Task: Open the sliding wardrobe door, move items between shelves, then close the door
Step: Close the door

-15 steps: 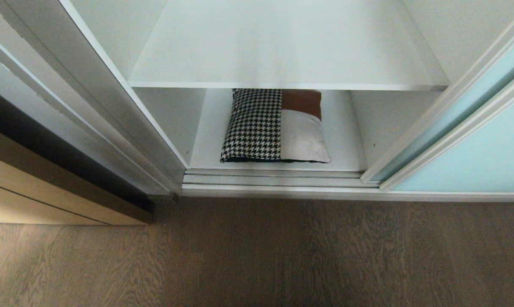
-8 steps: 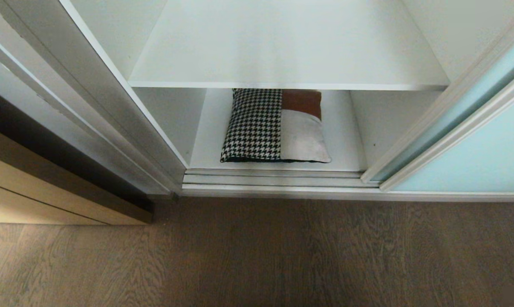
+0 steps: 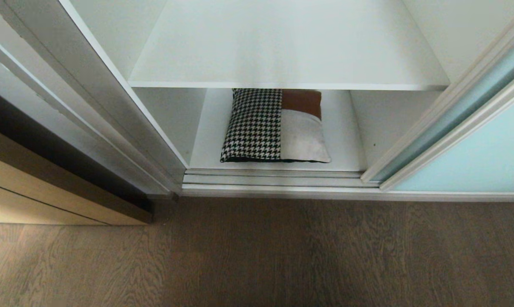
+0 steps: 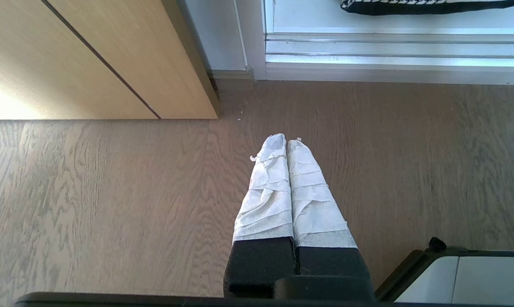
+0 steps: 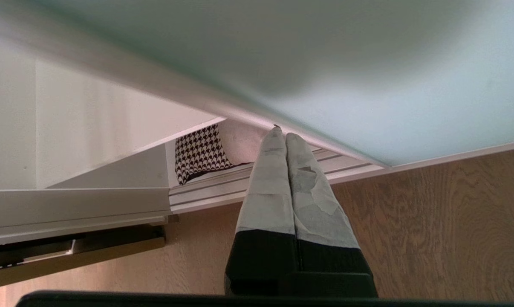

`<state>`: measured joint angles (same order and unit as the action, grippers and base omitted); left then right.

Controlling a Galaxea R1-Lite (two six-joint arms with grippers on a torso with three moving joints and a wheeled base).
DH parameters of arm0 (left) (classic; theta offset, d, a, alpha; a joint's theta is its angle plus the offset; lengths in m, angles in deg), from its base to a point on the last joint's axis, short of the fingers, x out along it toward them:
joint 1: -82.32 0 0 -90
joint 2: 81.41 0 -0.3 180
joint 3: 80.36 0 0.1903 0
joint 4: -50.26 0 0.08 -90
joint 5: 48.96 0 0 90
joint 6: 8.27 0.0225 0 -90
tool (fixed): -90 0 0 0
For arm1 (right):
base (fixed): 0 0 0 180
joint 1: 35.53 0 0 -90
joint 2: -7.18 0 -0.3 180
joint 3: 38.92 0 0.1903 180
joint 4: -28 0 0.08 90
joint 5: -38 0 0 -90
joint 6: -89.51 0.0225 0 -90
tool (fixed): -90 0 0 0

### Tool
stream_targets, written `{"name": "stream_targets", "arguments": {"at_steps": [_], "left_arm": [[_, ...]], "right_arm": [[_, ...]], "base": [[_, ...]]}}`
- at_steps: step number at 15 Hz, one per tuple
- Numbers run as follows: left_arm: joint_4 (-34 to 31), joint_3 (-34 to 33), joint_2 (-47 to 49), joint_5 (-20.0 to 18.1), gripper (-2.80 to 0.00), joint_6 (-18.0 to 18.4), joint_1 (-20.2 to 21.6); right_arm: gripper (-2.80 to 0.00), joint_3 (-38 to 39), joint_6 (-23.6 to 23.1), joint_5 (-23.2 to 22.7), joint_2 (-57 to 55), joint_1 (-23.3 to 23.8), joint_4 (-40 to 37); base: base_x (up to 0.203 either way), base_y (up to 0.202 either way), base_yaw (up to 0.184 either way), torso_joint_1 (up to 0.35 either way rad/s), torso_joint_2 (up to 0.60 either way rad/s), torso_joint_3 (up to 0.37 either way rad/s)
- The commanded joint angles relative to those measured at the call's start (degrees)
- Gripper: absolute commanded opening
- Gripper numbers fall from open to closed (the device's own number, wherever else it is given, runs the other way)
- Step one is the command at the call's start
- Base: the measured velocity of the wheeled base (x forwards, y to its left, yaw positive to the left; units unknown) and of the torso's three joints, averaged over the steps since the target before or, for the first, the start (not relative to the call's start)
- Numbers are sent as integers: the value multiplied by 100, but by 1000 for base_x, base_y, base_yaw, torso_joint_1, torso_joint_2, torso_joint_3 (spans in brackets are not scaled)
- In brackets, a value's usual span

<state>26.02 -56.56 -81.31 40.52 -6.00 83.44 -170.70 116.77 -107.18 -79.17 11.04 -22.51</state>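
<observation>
Frosted blue-green sliding wardrobe door (image 3: 487,149) sits pushed off to the right, so the shelves (image 3: 282,55) are exposed. Upper board's bare; the patchwork cushion (image 3: 276,127) lies on the bottom one. Right gripper (image 5: 281,133) is clenched, tips right by the door's frame edge. Left gripper (image 4: 287,140) is pinched together too, over the wood floor (image 4: 112,204).

**Shelves and their load**

The lower shelf (image 3: 346,128) carries a houndstooth, brown and grey cushion (image 3: 275,126), lying flat near its front edge. The upper shelf (image 3: 282,47) is a plain white board above it. Wooden floor (image 3: 282,256) lies in front.
</observation>
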Motion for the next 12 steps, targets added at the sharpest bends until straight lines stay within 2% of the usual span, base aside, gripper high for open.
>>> {"name": "stream_targets", "arguments": {"at_steps": [1,9,12], "left_arm": [[0,0,5,0,-280,1,2],[0,0,8,0,-280,1,2],[0,-1,-1,0,-280,1,2]], "right_arm": [[-280,-147,24,109,-256,-204,-13],[-280,-225,50,130,-565,-230,410],[-280,-218,235,131,-496,-498,391]], "base": [[0,0,0,0,0,0],[0,0,0,0,0,0],[0,0,0,0,0,0]]}}
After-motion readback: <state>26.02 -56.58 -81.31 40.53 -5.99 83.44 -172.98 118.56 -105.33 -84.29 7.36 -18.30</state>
